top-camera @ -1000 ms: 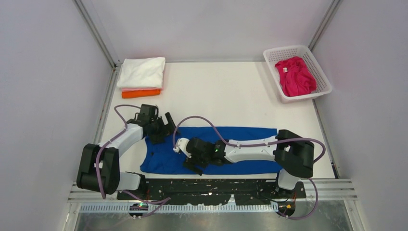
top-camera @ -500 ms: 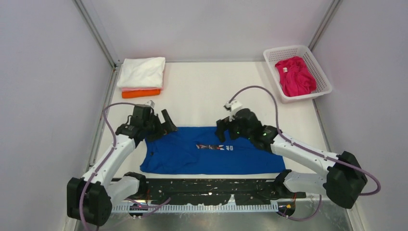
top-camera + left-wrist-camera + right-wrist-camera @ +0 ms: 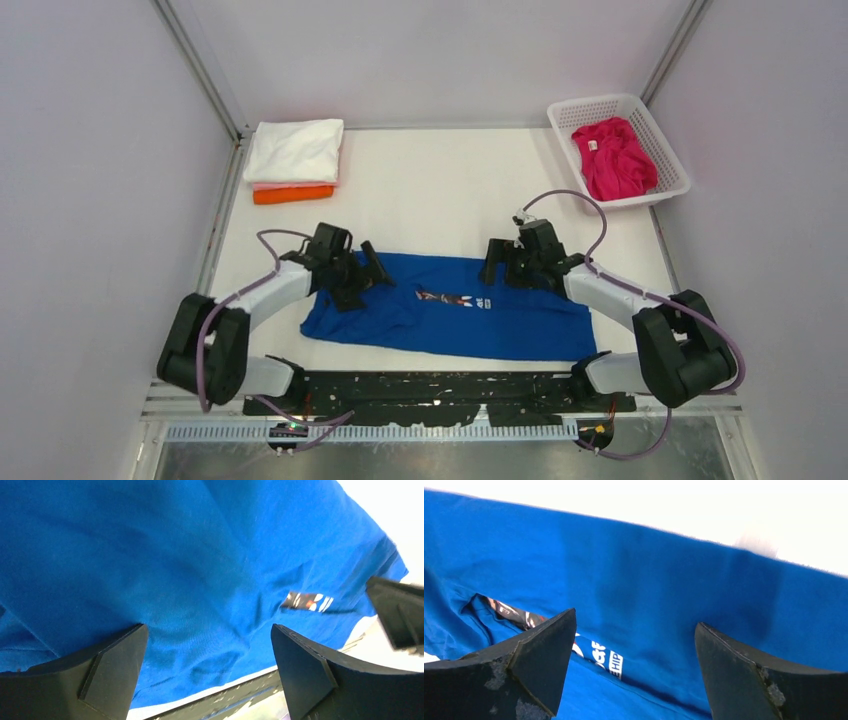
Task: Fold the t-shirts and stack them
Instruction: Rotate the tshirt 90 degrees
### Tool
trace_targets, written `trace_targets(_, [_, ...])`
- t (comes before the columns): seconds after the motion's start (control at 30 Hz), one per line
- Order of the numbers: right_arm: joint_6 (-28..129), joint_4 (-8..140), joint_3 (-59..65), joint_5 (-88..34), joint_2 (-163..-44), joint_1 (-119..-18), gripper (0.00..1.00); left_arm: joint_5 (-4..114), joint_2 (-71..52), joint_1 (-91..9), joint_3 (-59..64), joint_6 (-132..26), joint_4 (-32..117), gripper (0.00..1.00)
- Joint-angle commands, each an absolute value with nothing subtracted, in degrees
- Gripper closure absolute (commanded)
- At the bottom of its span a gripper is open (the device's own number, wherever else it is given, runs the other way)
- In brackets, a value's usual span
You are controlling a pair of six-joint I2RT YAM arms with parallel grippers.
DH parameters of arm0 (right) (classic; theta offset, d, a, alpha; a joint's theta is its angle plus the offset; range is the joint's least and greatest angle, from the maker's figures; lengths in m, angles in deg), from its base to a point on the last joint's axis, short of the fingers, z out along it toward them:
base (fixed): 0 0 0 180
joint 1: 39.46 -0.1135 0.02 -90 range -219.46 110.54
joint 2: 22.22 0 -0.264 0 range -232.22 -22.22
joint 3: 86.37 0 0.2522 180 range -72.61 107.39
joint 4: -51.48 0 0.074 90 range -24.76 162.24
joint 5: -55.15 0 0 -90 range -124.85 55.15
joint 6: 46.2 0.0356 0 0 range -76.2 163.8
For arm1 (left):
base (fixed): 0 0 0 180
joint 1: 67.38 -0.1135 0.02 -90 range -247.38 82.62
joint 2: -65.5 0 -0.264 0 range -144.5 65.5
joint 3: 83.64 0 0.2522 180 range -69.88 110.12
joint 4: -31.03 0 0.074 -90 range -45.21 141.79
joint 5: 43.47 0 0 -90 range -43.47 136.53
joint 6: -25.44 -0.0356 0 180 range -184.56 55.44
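One royal blue t-shirt (image 3: 520, 320) lies as a long band across the near middle of the table (image 3: 440, 190), print uppermost and slightly skewed. Within the last second the right gripper (image 3: 495, 265), earlier reaching leftward over the cloth, has swung to the shirt's far edge, right of the print. The left gripper (image 3: 372, 270) has come in over the far-left part. Both grippers have their fingers spread and hold nothing. Judgement: the open grippers are pressing on the shirt to turn it on the table. Three folded tees are stacked far left: white t-shirt (image 3: 295, 150), pale pink t-shirt (image 3: 290, 185), orange t-shirt (image 3: 293, 195). The magenta t-shirt (image 3: 615, 158) waits in the basket (image 3: 600, 108), far right.
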State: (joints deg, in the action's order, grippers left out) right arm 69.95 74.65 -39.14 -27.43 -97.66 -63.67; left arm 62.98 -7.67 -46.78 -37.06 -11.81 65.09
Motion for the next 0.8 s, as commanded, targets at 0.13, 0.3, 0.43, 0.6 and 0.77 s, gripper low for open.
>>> trace_targets(0.13, [68.88, 73.70, -37.85, -24.10, -100.52, -62.41, 0.05, 55.61, -39.29, -51.20, -5.25, -13.16, 63.58, 0.01])
trace_targets(0.3, [66.91, 76.52, -38.43, -14.68, -99.47, -63.26, 0.05, 63.78, -63.98, -51.24, 33.21, -11.89, 72.89, 0.01])
trace_targets(0.43, [62.80, 76.68, -38.04, -6.27, -100.51, -71.33, 0.05, 76.09, -85.62, -50.80, 62.34, -3.74, 69.88, 0.01])
trace_targets(0.6, [62.41, 69.59, -32.82, 0.50, -108.60, -81.54, 0.05, 87.74, -98.10, -49.92, 67.22, 22.54, 31.39, 0.01])
trace_targets(0.77, [63.84, 67.87, -27.75, -2.29, -113.39, -84.01, 0.04, 81.48, -95.84, -49.28, 67.52, 14.07, 41.33, 0.01])
